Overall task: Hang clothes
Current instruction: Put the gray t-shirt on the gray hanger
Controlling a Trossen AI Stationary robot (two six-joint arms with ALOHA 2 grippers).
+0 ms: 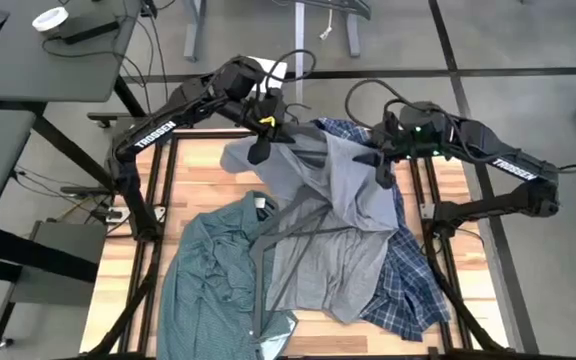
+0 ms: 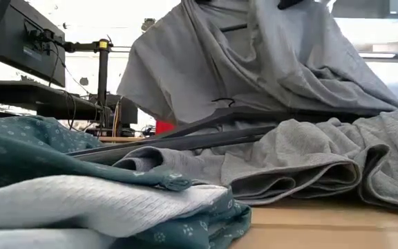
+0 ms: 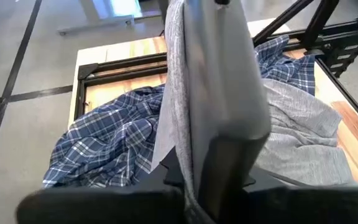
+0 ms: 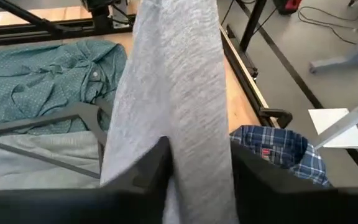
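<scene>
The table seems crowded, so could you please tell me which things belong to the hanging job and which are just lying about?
Part of the job:
- grey tee, lifted by both pincers, left pincer and right pincer
- plaid shirt, under the tee
- green shirt, flat on the table

Just lying about:
- white roll on the side desk
- sheet of paper on the floor

The grey tee (image 1: 333,225) is covering most of the plaid shirt (image 1: 408,285) at centre right. The green shirt (image 1: 213,285) is running off the bottom edge.
</scene>
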